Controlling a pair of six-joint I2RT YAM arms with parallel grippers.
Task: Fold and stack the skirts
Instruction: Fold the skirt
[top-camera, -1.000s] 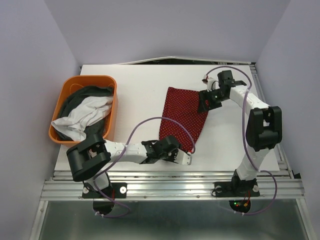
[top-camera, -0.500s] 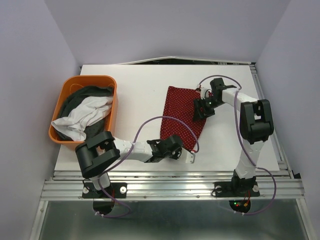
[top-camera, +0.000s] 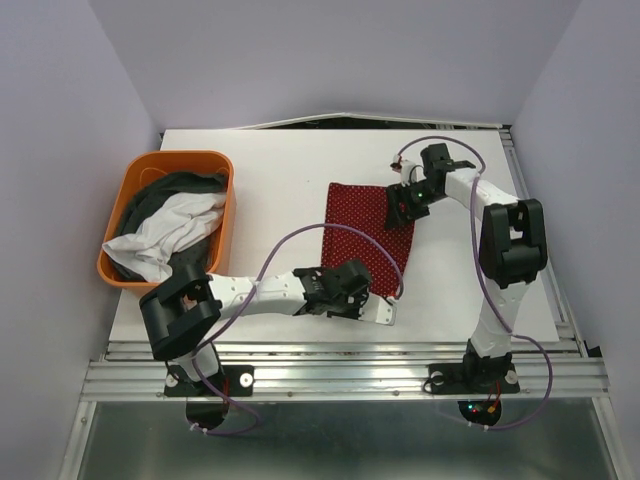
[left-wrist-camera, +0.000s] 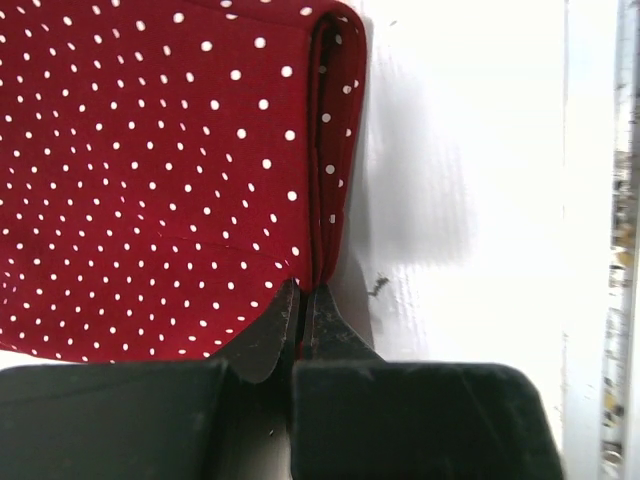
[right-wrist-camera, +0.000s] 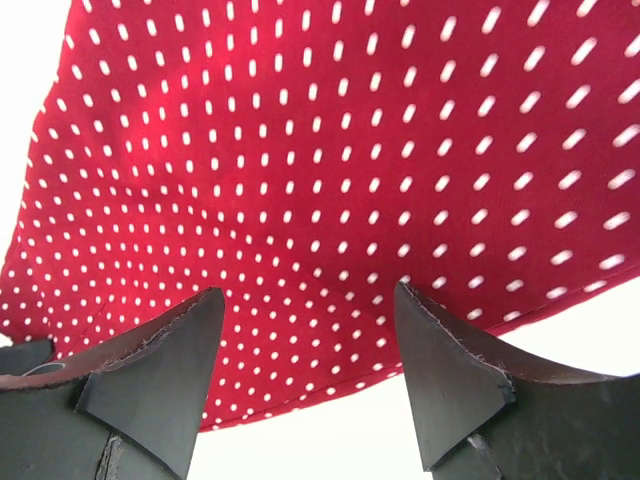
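Left claw (left-wrist-camera: 300, 298) pinches red skirt (left-wrist-camera: 150, 150) at its edge; right claw (right-wrist-camera: 310, 300) spread wide

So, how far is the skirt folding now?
Done: nothing is stacked yet. In hand: the red skirt, with the left gripper shut on its near edge and the right gripper open over its right edge. Left: the white skirt and grey skirt lie in the orange basket.

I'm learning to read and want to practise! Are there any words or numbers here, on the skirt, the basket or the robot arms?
None: no word, number or sign can be read in any view. The red skirt has only white dots, the orange basket is plain, and the left arm and right arm show no label.
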